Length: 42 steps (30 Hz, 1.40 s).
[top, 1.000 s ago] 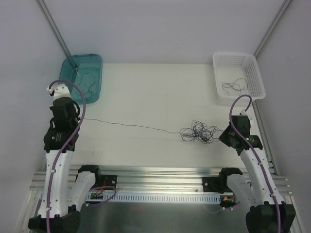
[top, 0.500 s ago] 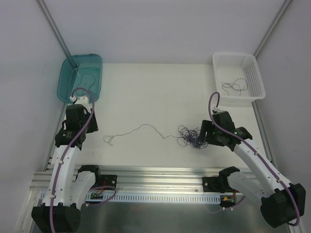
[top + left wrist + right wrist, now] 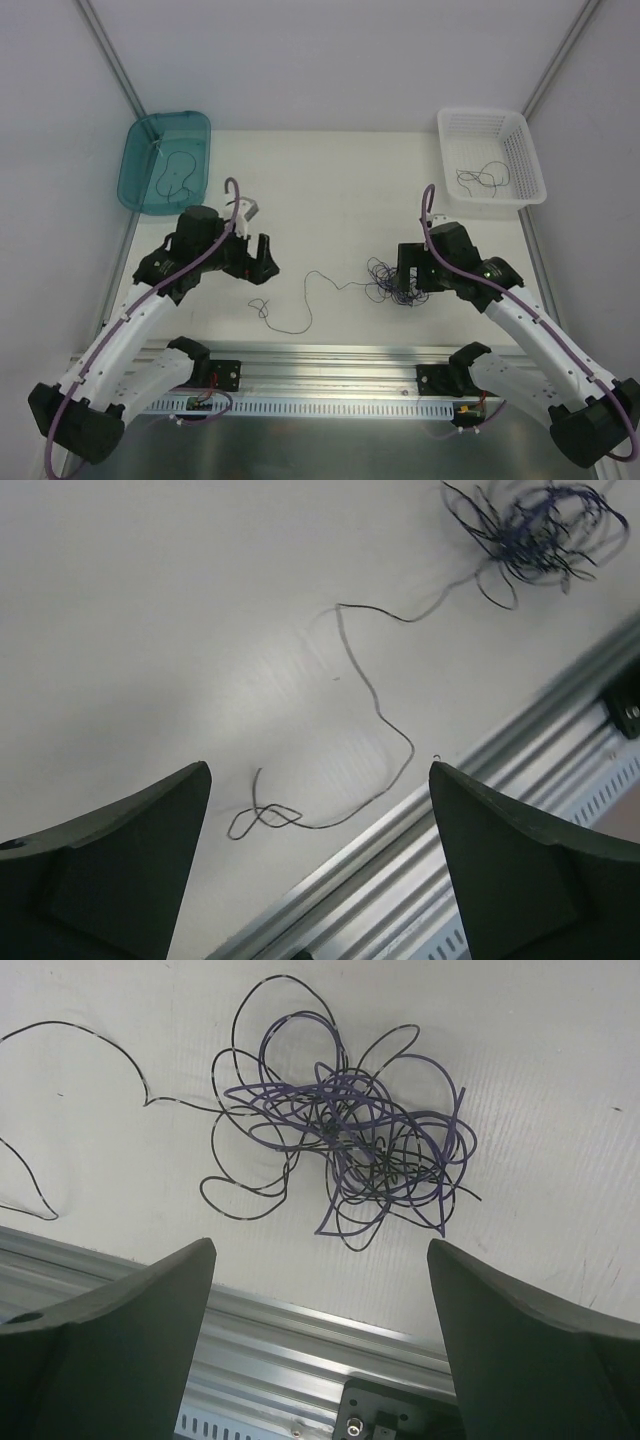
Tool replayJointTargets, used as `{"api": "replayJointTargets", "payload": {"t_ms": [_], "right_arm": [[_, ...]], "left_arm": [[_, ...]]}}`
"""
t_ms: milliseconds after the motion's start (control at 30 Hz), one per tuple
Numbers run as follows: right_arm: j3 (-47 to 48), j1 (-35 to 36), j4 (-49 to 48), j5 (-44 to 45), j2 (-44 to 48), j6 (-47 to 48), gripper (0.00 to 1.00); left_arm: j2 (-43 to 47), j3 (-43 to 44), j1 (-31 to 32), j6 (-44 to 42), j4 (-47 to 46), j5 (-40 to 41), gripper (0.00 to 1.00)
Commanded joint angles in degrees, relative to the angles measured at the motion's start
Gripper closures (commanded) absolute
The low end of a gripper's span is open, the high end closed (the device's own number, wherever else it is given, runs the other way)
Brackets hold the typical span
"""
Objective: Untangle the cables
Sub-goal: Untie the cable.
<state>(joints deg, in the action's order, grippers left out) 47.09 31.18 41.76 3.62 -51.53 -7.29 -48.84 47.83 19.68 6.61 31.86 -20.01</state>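
The cables [image 3: 393, 282] lie as a fist-sized tangle of thin purple and black strands right of the table's middle. The same cables [image 3: 350, 1145] fill the upper centre of the right wrist view. One black strand [image 3: 306, 300] trails left from the tangle and ends in a small knot-like loop [image 3: 262, 818]. My right gripper [image 3: 408, 272] hangs open just over the tangle's right side, and nothing sits between its fingers [image 3: 150, 1300]. My left gripper [image 3: 262, 258] is open above the strand's loose end, with its jaws wide and empty in the left wrist view.
A teal bin [image 3: 170, 117] at the back left holds one strand. At the back right, a white basket [image 3: 480, 112] holds a few more. An aluminium rail [image 3: 330, 360] runs along the near table edge, close below the strand [image 3: 400, 750].
Both grippers have opened and let go of the strand, which was stretched taut and now lies slack. The left arm swung right toward the centre. The right gripper moved left over the tangle.
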Motion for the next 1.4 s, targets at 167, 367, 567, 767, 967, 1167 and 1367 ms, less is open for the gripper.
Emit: {"api": "replayJointTargets", "payload": {"t_ms": [167, 367, 567, 767, 967, 1167, 1367], "right_arm": [[0.1, 0.6, 0.3, 0.7, 0.7, 1.7, 0.04], [-1.1, 0.6, -0.5, 0.5, 1.4, 1.1, 0.01], [-2.7, 0.6, -2.2, -0.8, 2.0, 0.5, 0.01], [-4.5, 0.5, -5.2, -1.4, 1.3, -1.0, 0.01], [-6.0, 0.5, -8.7, -1.6, -0.6, -3.0, 0.01], [-8.2, 0.6, -13.5, -1.8, -4.0, -5.0, 0.01], [-7.7, 0.5, -16.4, -0.7, -12.4, -6.6, 0.02]], "left_arm": [[-17.3, 7.2, 22.9, -6.1, -13.6, 7.3, 0.06], [-32.8, 11.0, 30.1, -11.8, -23.0, 9.0, 0.09], [-46.0, 15.3, 31.9, -15.4, -27.1, 8.4, 0.22], [-53.6, 17.8, 33.2, -16.2, -29.9, 6.7, 0.38], [-56.5, 16.9, 33.8, -13.7, -31.7, 5.0, 0.6], [-54.5, 13.4, 33.8, -11.5, -35.1, 4.6, 0.93], [-48.6, 10.0, 33.8, -9.7, -36.0, 6.0, 1.0]]}}
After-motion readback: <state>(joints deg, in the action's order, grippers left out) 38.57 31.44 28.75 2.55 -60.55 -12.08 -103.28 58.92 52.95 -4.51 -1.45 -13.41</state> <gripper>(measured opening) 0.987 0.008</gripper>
